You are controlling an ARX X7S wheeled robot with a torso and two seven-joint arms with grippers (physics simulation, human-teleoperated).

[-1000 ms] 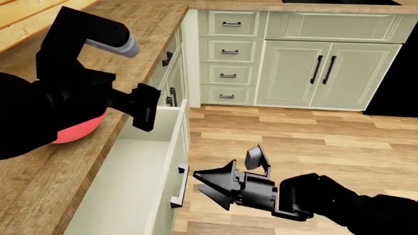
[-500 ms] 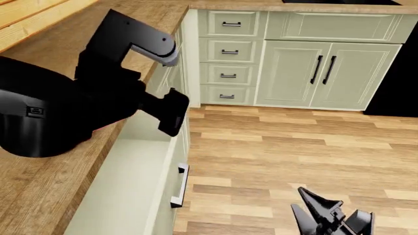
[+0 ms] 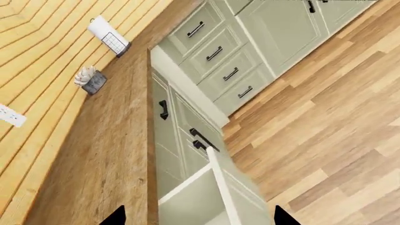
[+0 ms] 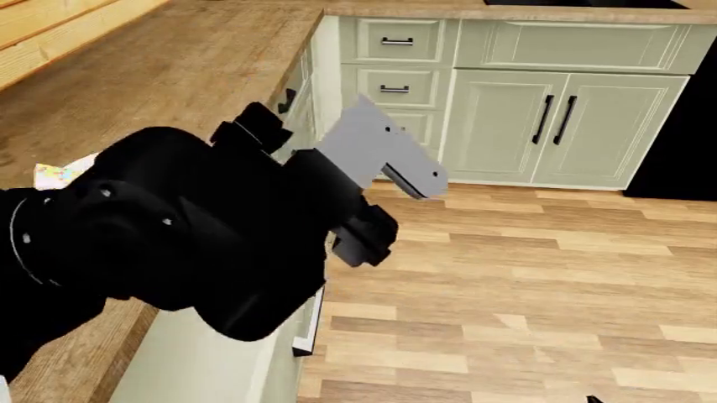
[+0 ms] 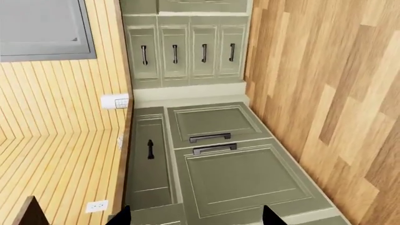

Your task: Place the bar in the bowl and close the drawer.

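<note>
Status:
- Left arm's black forearm and grey wrist link (image 4: 381, 155) fill the middle of the head view. It is folded up over the counter edge, so it masks most of the work area.
- Left gripper (image 3: 200, 218): only 2 black fingertips (image 3: 115, 216) show in its wrist view. They are apart with nothing between them. The camera looks down the front of the counter at the drawer, which I read as lining up for it, not for a pick.
- Right gripper (image 5: 196, 218): tips apart and empty. It faces the cabinet fronts low over the brown plank floor (image 4: 538, 277) and is almost out of the head view at 5 o'clock. Probably parked clear of the left arm.
- White confetti-dotted bar packet (image 4: 50, 175): a sliver shows at 9 o'clock in the head view, seemingly lying on the wooden countertop (image 4: 201, 75) at the edge of the arm. Neither gripper holds it.
- Coral-red round bowl: hidden, presumably behind the left arm, so I can't tell whether the bar is in it.
- Wide pale sage-green drawer (image 3: 240, 197): pulled out with its white inside exposed. Its black bar handle (image 4: 308, 323) sits at 6 o'clock under the arm.

Judgement: closing the drawer remains. The front panel faces the floor side, so a flat push on it toward the counter should do.
</note>
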